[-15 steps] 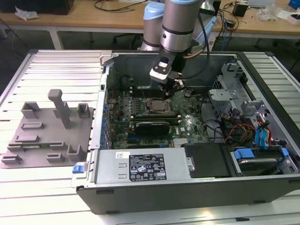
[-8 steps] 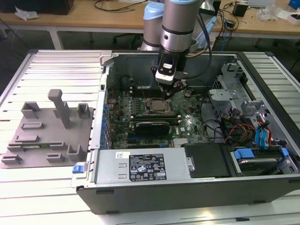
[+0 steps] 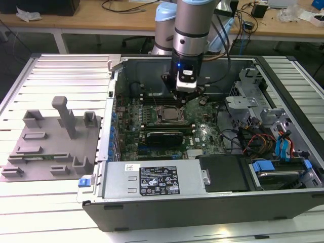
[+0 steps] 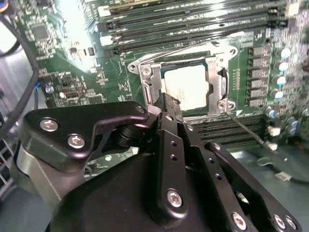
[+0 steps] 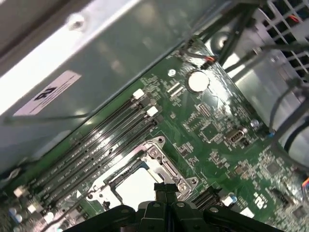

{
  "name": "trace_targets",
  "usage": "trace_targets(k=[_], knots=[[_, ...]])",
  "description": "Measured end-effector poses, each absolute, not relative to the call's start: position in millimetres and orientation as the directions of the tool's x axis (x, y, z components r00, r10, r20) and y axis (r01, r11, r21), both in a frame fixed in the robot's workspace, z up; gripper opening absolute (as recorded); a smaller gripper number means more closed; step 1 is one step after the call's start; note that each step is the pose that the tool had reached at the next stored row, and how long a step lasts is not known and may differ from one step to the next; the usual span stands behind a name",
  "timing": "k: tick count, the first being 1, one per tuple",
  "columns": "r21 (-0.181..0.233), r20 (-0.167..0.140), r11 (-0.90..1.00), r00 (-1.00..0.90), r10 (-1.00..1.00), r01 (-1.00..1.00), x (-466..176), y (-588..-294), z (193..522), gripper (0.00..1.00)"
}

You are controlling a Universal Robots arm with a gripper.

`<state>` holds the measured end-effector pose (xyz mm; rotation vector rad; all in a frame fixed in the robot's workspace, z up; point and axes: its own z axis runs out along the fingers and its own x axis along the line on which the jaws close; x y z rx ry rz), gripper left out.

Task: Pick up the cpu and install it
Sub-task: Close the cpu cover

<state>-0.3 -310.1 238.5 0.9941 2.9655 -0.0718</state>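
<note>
The black two-fingered gripper (image 3: 178, 97) hangs on the grey arm inside the open dark metal computer case (image 3: 152, 205), just above the processor socket; in both wrist views its fingers (image 5: 161, 189) are pressed together with nothing between them. The small flat square cpu with its pale silvery top (image 4: 189, 86) lies in the socket, ringed by the shiny metal socket frame (image 4: 216, 79) on the green motherboard (image 4: 63, 63). The closed tips (image 4: 168, 102) stand at the frame's edge beside one corner of the chip; whether they touch it cannot be told. Long black memory slots (image 5: 96, 145) run alongside the socket. In the exterior view a grey plastic fixture tray with posts (image 3: 50, 144) rests on the pale slatted table (image 3: 55, 71) at the exterior view's left, close beside the case.
</note>
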Motion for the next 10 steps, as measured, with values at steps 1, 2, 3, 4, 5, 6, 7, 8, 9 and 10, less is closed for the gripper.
trace_targets(k=[1,2,3,4,5,6,7,8,9,10], knots=[[-0.039,-0.027,0.811,-0.811,0.584,0.584,-0.3,-310.1,238.5,0.11],[-0.039,-0.027,0.823,-0.824,0.565,0.566,-0.3,-310.1,238.5,0.11],[-0.039,-0.027,0.84,-0.841,0.541,0.542,-0.3,-310.0,238.4,0.11],[-0.039,-0.027,0.856,-0.856,0.516,0.516,-0.3,-310.0,238.4,0.11],[-0.039,-0.027,0.874,-0.875,0.483,0.484,-0.3,-310.1,238.4,0.11],[-0.039,-0.027,0.887,-0.888,0.46,0.461,-0.3,-310.1,238.4,0.11],[-0.039,-0.027,0.905,-0.905,0.424,0.424,-0.3,-310.1,238.4,0.11],[-0.039,-0.027,0.913,-0.913,0.406,0.407,-0.3,-310.1,238.3,0.11],[-0.039,-0.027,0.92,-0.921,0.39,0.391,-0.3,-310.1,238.3,0.11],[-0.039,-0.027,0.929,-0.93,0.368,0.368,-0.3,-310.1,238.3,0.11]])
